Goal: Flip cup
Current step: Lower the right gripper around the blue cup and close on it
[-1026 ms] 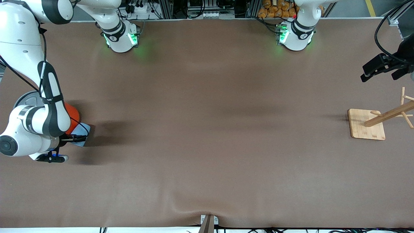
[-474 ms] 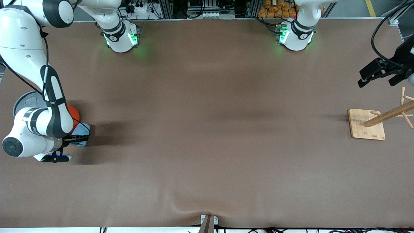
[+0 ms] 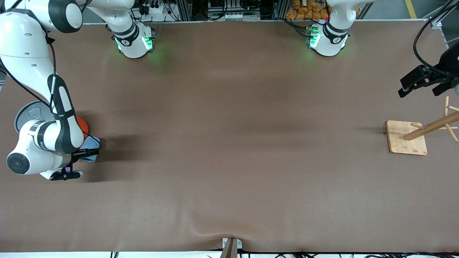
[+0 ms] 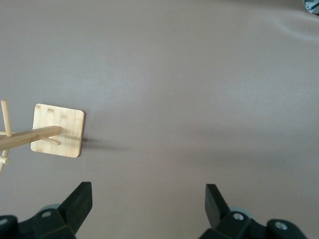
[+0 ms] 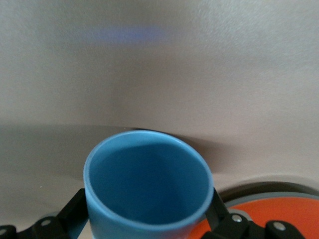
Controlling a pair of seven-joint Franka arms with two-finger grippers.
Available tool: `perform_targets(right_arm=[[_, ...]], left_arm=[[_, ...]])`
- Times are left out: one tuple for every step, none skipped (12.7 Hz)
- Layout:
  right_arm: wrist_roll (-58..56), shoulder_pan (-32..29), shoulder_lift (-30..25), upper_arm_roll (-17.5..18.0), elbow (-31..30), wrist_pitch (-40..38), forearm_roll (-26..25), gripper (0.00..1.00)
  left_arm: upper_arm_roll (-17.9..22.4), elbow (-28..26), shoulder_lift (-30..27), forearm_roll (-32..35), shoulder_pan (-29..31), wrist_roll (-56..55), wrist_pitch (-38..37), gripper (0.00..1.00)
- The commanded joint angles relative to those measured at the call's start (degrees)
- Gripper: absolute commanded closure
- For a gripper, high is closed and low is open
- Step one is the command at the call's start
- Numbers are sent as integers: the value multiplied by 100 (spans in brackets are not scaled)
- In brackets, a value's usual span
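Observation:
The light blue cup (image 3: 92, 144) sits between my right gripper's fingers (image 3: 85, 153) at the right arm's end of the table, right beside the orange-red can (image 3: 82, 125). In the right wrist view the cup (image 5: 148, 185) fills the space between both black fingers (image 5: 74, 206), and I look into its darker blue inside. The right gripper (image 5: 147, 211) is open around the cup. The cup stands on the table. My left gripper (image 3: 421, 87) hangs open and empty over the left arm's end of the table; its wrist view (image 4: 148, 191) shows bare table between the fingers.
The orange-red can with its grey lid (image 5: 281, 211) touches or nearly touches the cup. A wooden peg rack on a square base (image 3: 406, 138) stands at the left arm's end and shows in the left wrist view (image 4: 58, 130). A brown mat (image 3: 229, 143) covers the table.
The right arm's wrist has shifted slightly toward the table's middle, with the cup still standing beside the can. The left gripper has drifted a little over the rack's end.

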Motion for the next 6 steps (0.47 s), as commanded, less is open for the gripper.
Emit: perform_targets(right_arm=[[-89, -89, 31, 73, -18, -28, -124, 18], [-98, -97, 31, 82, -18, -63, -89, 31], [-159, -71, -13, 91, 17, -333, -28, 37], [-160, 16, -48, 125, 130, -753, -19, 48], [-160, 104, -66, 230, 323, -940, -18, 50], [-203, 131, -66, 388, 525, -994, -27, 50]], left_arm=[[7, 3, -87, 30, 56, 54, -443, 0], [16, 21, -87, 117, 56, 63, -472, 0], [7, 21, -87, 196, 56, 124, -489, 0], [16, 29, -70, 205, 47, 159, -498, 0], [16, 30, -52, 205, 47, 151, -498, 0], [7, 30, -43, 197, 47, 116, -490, 0]])
